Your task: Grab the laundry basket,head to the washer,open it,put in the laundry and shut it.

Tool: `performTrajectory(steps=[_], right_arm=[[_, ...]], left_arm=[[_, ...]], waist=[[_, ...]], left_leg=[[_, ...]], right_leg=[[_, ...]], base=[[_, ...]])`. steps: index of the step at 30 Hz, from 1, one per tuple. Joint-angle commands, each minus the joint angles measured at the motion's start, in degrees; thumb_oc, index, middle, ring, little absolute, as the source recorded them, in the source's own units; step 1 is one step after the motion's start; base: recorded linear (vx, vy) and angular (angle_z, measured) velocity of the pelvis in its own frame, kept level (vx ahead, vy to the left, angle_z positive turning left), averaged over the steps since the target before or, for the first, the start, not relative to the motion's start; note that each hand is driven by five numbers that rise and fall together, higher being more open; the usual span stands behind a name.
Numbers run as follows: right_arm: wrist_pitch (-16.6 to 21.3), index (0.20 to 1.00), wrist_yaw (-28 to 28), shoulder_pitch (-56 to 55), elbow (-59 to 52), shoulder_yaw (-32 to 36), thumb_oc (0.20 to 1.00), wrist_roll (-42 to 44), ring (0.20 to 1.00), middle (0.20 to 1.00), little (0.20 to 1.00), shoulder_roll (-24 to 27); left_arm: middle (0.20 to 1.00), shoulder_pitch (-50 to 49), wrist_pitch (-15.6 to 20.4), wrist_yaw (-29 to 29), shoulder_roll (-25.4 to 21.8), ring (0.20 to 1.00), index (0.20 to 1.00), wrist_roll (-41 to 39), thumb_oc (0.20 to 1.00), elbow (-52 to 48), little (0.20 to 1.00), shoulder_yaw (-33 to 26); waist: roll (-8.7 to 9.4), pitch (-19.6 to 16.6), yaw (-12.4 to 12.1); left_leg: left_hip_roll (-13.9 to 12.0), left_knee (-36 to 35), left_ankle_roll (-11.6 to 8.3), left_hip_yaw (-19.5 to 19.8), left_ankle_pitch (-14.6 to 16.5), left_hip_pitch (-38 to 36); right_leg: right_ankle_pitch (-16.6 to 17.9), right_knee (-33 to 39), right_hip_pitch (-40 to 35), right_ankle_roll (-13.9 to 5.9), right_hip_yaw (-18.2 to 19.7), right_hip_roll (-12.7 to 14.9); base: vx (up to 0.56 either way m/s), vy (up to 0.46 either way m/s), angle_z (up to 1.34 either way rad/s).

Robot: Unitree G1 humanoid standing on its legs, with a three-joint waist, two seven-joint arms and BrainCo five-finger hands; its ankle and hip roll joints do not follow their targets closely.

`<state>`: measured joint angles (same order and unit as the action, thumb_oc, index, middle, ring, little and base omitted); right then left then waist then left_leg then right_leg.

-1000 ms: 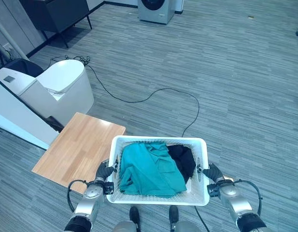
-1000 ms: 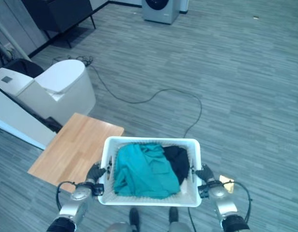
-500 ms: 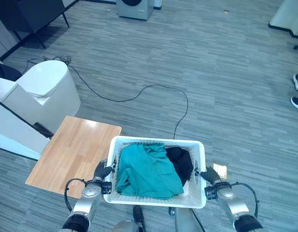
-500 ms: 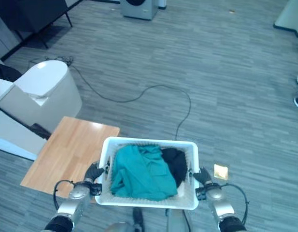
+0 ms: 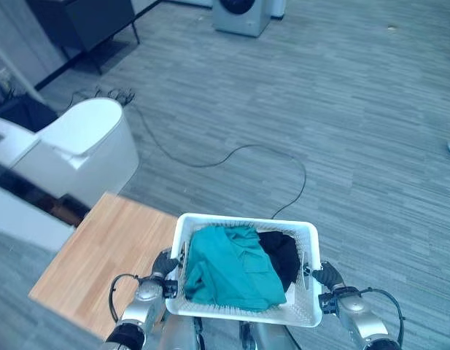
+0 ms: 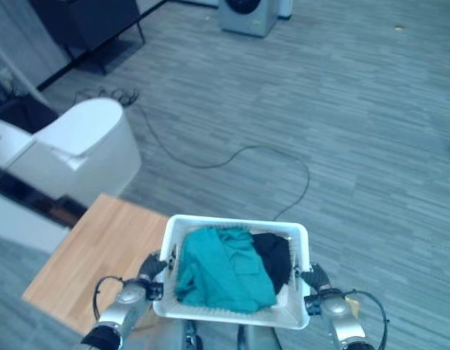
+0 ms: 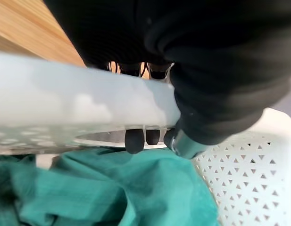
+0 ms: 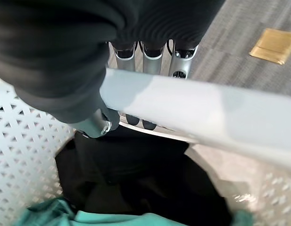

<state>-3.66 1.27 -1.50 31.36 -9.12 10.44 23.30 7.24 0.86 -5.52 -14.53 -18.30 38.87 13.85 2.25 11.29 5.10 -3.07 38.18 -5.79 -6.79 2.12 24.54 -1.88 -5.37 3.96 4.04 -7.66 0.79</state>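
We carry the white laundry basket [image 5: 243,313] between both hands above the grey floor [image 5: 370,131], with the washer [image 5: 243,14] well ahead at the far end of the room. From left to right, the risks as we judge them: the wooden table [image 5: 101,262] lies just beside and below the basket's left side and could catch it as we walk; the white appliance [image 5: 82,157] stands beyond it; the black cable [image 5: 246,149] snakes across the floor on our path and could trip us. Our left hand [image 5: 160,271] has its fingers [image 7: 135,140] hooked through the handle slot under the basket's left rim, dark tips inside above the teal garment [image 5: 235,266]. Our right hand [image 5: 328,281] is likewise clamped on the right rim, fingers [image 8: 150,61] curled round it above the black garment [image 8: 136,174]. A slipping rim would tip the laundry out.
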Motion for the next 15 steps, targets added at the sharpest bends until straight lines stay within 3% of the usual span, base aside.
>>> performTrajectory(steps=[1,4,5,6,9,10,11,13,14,15], right_arm=[[5.15,0.200,0.70,4.07,-3.28,3.82,0.200,2.17,0.200,0.200,0.200,4.88],[5.02,0.200,0.73,6.44,-2.95,1.96,0.200,0.86,0.200,0.200,0.200,4.55],[4.67,0.200,0.62,6.99,-2.66,1.49,0.200,0.41,0.200,0.200,0.200,4.55],[4.12,0.200,-0.83,8.10,-3.32,-0.16,0.200,-0.57,0.200,0.200,0.200,3.83],[4.20,0.200,-0.70,8.30,-3.53,0.14,0.200,-0.61,0.200,0.200,0.200,3.04],[4.42,0.200,-1.12,8.40,-3.63,0.42,0.200,-0.05,0.200,0.200,0.200,1.88],[4.03,0.200,-1.15,8.17,-3.61,0.29,0.200,-0.08,0.200,0.200,0.200,1.10],[3.90,0.200,-1.55,8.73,-3.27,-0.33,0.200,-0.31,0.200,0.200,0.200,0.33],[3.55,0.200,-1.89,8.38,-3.84,-0.67,0.200,-0.56,0.200,0.200,0.200,0.13],[3.63,0.200,-2.20,8.41,-3.78,-0.72,0.200,-0.33,0.200,0.200,0.200,-0.04]], left_arm=[[0.200,2.66,3.03,1.08,-5.77,0.200,0.200,-2.86,0.200,-2.40,0.200,-3.20],[0.200,2.25,2.88,0.79,-6.54,0.200,0.200,-2.99,0.200,-2.56,0.200,-3.42],[0.200,2.15,2.71,0.82,-6.74,0.200,0.200,-2.98,0.200,-2.53,0.200,-3.40],[0.200,0.97,2.70,0.76,-7.23,0.200,0.200,-2.39,0.200,-3.45,0.200,-4.12],[0.200,0.98,2.83,0.72,-7.78,0.200,0.200,-2.08,0.200,-4.58,0.200,-3.80],[0.200,0.57,3.07,0.84,-8.06,0.200,0.200,-1.89,0.200,-5.43,0.200,-4.18],[0.200,0.21,2.83,0.95,-8.78,0.200,0.200,-1.51,0.200,-6.28,0.200,-4.26],[0.200,-0.04,2.42,0.89,-8.87,0.200,0.200,-1.13,0.200,-6.77,0.200,-4.41],[0.200,-0.37,2.02,0.81,-8.81,0.200,0.200,-0.51,0.200,-7.08,0.200,-4.35],[0.200,0.30,2.17,0.86,-8.81,0.200,0.200,-0.15,0.200,-6.63,0.200,-4.31]], waist=[[-0.10,1.90,-2.36],[-0.09,1.24,-4.62],[-0.17,0.88,-5.04],[-0.09,-0.73,-6.46],[1.01,-1.40,-7.13],[1.98,-1.66,-7.43],[2.54,-1.63,-7.83],[1.97,-0.85,-8.02],[0.58,-0.03,-6.62],[0.28,0.39,-5.77]], left_leg=[[0.19,-26.18,2.16,0.23,-7.39,-4.10],[-2.92,-37.00,1.14,2.16,-11.29,-2.71],[-3.45,-36.65,0.94,1.87,-12.20,-3.18],[-2.71,-32.07,2.17,2.87,-11.65,-3.25],[-0.77,-28.46,3.35,2.71,-9.64,-2.05],[0.51,-25.34,4.60,1.33,-6.97,-2.03],[1.18,-23.78,6.09,-0.36,-3.72,-3.90],[1.62,-24.88,7.45,-1.90,-1.74,-8.13],[2.37,-27.19,7.96,-1.47,-0.66,-12.66],[2.92,-28.30,8.01,-1.31,-0.02,-14.86]], right_leg=[[-2.09,1.60,-3.72,-8.19,1.71,0.76],[-5.02,1.86,-7.46,-9.01,3.26,0.89],[-5.65,1.74,-8.61,-9.04,4.01,0.85],[-7.91,1.33,-11.38,-9.99,5.40,1.80],[-8.43,-1.27,-11.62,-10.93,6.35,4.03],[-6.61,-4.86,-11.01,-11.90,6.61,5.69],[-0.84,-13.55,-7.36,-13.19,6.59,7.27],[7.57,-23.03,-2.48,-13.81,3.81,8.52],[7.40,-28.75,2.00,-14.40,3.50,5.12],[6.20,-29.60,5.10,-14.31,3.29,3.13]], base=[[0.63,0.121,-0.47],[0.55,0.154,-0.60],[0.74,0.318,-0.59],[0.71,0.342,-0.38],[0.43,0.231,-0.73],[0.64,0.415,-0.77],[0.60,0.427,-0.37],[0.56,0.431,-0.32],[0.57,0.416,-0.32],[0.42,0.292,-0.11]])
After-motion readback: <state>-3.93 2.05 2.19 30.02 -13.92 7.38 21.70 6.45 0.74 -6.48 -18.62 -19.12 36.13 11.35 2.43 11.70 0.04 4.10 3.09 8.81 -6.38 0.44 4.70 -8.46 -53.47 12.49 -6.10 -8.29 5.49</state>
